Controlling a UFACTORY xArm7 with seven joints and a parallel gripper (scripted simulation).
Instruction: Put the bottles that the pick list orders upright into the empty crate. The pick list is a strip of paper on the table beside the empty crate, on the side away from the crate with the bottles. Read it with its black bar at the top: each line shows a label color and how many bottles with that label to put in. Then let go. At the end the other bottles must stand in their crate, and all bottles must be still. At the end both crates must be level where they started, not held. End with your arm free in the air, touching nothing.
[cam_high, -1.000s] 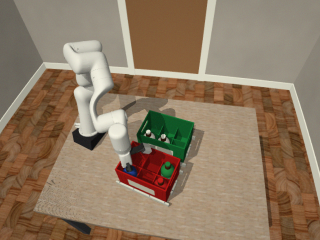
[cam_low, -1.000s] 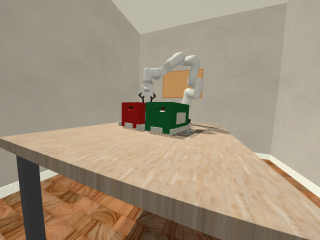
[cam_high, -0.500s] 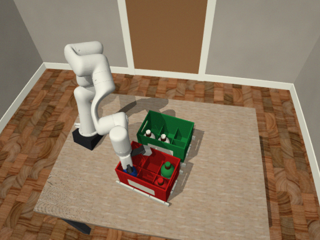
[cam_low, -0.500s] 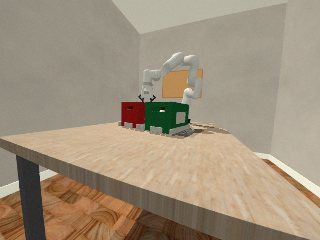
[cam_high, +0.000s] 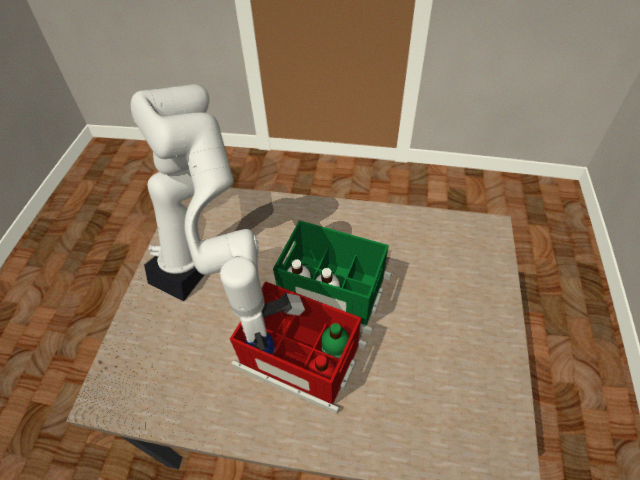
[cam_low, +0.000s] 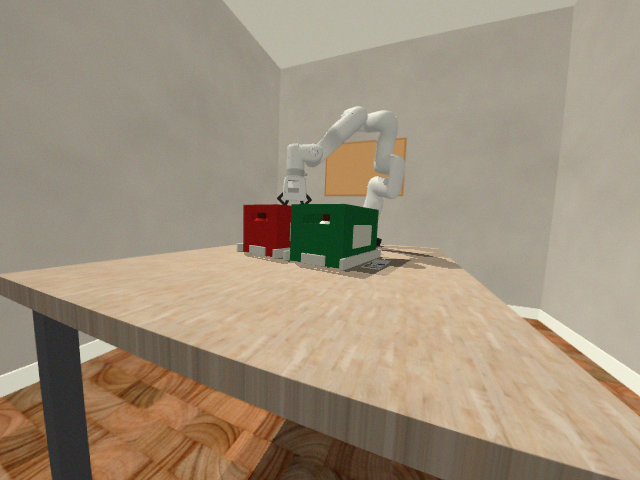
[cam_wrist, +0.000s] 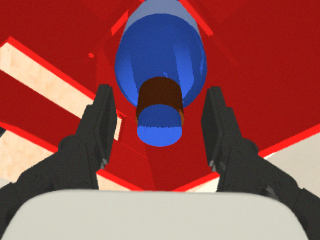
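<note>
Centre the parted, empty gripper (cam_high: 260, 341) (cam_low: 295, 202) (cam_wrist: 159, 103) on the blue bottle (cam_high: 268, 342) (cam_wrist: 161, 57); close on its neck (mind the crate (cam_high: 283, 374) (cam_low: 266, 232) (cam_wrist: 280, 45) walls); lift straight.

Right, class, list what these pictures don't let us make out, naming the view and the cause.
- Pick list: not readable; exterior view shows only a slanted strip, too small.
- Lower part of the blue bottle: top view, hidden by the red crate's front wall.
- Bottoms of the white bottles: top view, behind the green crate's wall.
</note>
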